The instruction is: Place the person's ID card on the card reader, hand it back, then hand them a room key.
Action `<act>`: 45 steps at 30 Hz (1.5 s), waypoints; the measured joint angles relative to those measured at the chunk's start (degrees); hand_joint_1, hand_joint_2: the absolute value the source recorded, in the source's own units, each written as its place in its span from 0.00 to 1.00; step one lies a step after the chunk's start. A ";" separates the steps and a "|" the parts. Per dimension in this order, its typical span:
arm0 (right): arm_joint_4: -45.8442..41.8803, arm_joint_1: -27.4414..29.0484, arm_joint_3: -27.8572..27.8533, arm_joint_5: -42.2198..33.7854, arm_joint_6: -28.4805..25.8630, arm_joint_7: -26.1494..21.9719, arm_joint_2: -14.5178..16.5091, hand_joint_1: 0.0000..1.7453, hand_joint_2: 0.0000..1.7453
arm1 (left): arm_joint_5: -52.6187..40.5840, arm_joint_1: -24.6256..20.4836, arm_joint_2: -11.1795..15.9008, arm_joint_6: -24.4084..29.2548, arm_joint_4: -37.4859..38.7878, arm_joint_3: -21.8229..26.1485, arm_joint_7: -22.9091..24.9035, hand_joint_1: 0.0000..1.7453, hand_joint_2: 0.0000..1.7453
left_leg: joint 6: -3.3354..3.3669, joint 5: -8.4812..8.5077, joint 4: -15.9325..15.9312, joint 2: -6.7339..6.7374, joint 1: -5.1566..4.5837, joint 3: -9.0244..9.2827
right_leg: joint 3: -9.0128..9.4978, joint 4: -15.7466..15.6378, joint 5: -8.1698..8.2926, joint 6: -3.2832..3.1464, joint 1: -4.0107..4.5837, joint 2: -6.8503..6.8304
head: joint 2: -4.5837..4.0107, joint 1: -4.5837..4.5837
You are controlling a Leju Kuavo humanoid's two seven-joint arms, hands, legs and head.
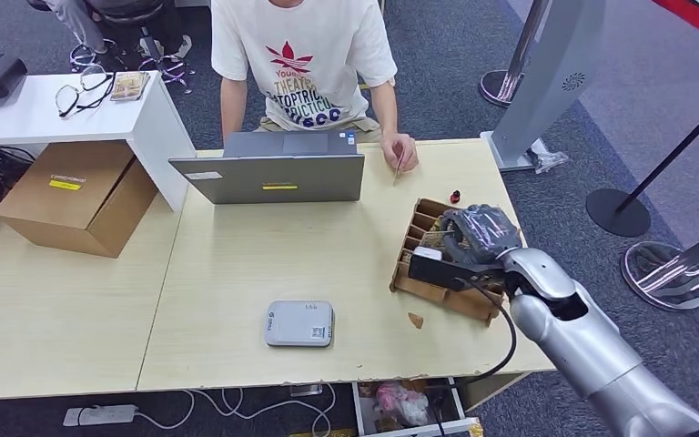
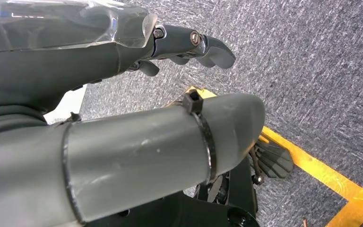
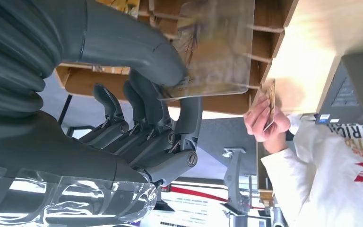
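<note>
My right hand (image 1: pixel 478 232) hovers over a wooden slotted card holder (image 1: pixel 419 284) at the table's right side. In the right wrist view the hand (image 3: pixel 160 94) pinches a room key card (image 3: pixel 217 52) between thumb and a finger, just above the holder's slots (image 3: pixel 264 45). The grey card reader (image 1: pixel 298 323) lies near the table's front edge with nothing on it. Across the table a person in a white T-shirt holds the ID card (image 1: pixel 399 168) upright in one hand (image 3: pixel 264 123). My left hand (image 2: pixel 194 45) hangs over grey carpet, holding nothing.
An open grey laptop (image 1: pixel 268 173) stands at the table's far edge in front of the person. A cardboard box (image 1: pixel 77 196) and a white side table (image 1: pixel 18 118) with glasses are at the left. A small wood chip (image 1: pixel 415 320) lies beside the holder.
</note>
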 joint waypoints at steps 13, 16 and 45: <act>-2.22 -2.69 -4.35 -4.93 1.58 -1.17 -2.38 0.88 1.00 | -0.20 -0.66 -0.34 0.99 -0.01 0.00 -0.79 0.00 0.00 | 0.00 0.00 0.00 -0.01 0.00 -0.01 | 0.00 0.00 0.00 0.00 0.00 0.00 | 0.00 -0.01; -2.31 -4.19 -4.92 -5.79 2.45 -1.69 -2.57 0.88 1.00 | -0.05 -0.71 -0.49 1.20 -0.01 0.00 -0.84 0.00 0.00 | 0.00 0.00 0.00 0.00 0.00 0.00 | 0.00 0.01 0.00 -0.01 0.00 0.02 | 0.00 0.00; 14.08 -23.41 -3.48 -6.92 2.34 -2.95 9.92 0.95 1.00 | -1.10 -0.87 -0.43 -2.31 0.00 0.00 3.32 0.00 0.00 | -0.01 0.03 0.00 -0.01 0.02 -0.03 | -0.02 0.04 0.03 -0.05 0.02 0.03 | 0.00 0.01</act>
